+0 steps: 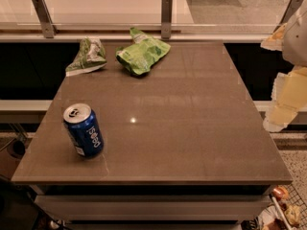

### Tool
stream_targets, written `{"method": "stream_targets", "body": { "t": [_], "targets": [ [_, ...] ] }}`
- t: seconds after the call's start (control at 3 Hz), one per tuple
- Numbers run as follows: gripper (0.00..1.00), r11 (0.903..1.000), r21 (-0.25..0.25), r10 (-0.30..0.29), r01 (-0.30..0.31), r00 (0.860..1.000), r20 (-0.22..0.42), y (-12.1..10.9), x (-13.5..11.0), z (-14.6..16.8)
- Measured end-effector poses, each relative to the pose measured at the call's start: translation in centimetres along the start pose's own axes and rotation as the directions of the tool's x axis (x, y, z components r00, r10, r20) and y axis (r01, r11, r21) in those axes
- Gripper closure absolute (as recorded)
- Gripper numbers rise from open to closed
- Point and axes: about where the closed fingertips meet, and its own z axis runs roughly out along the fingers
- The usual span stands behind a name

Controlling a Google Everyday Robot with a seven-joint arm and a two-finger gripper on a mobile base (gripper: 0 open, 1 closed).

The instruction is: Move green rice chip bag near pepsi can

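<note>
The green rice chip bag [142,52] is bright light-green foil and lies crumpled at the far middle of the brown table [192,119]. The pepsi can [83,130] is blue with white lettering and a silver top, and stands upright near the table's front left. The bag and the can are far apart. My gripper [287,87] shows as pale cream parts at the right edge of the camera view, past the table's right side and away from both things. It holds nothing that I can see.
A smaller darker-green bag with white markings [87,55] lies at the far left, beside the rice chip bag. A glass rail on metal posts [166,14] runs along the table's far edge. A wire basket [283,212] sits low at the front right.
</note>
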Motion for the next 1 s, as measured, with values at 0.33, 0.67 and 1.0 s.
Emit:
{"method": "stream_targets", "body": {
  "t": [0.33, 0.67, 1.0],
  "targets": [
    [0.0, 1.0, 0.0, 0.0, 0.0, 1.0, 0.0, 0.0, 0.0, 0.0],
    [0.0, 0.9999, 0.013, -0.008, 0.008, 1.0, 0.011, -0.3, -0.2, 0.0],
    [0.0, 0.9949, 0.074, -0.074, 0.068, 0.995, 0.073, -2.2, -1.8, 1.2]
  ]
}}
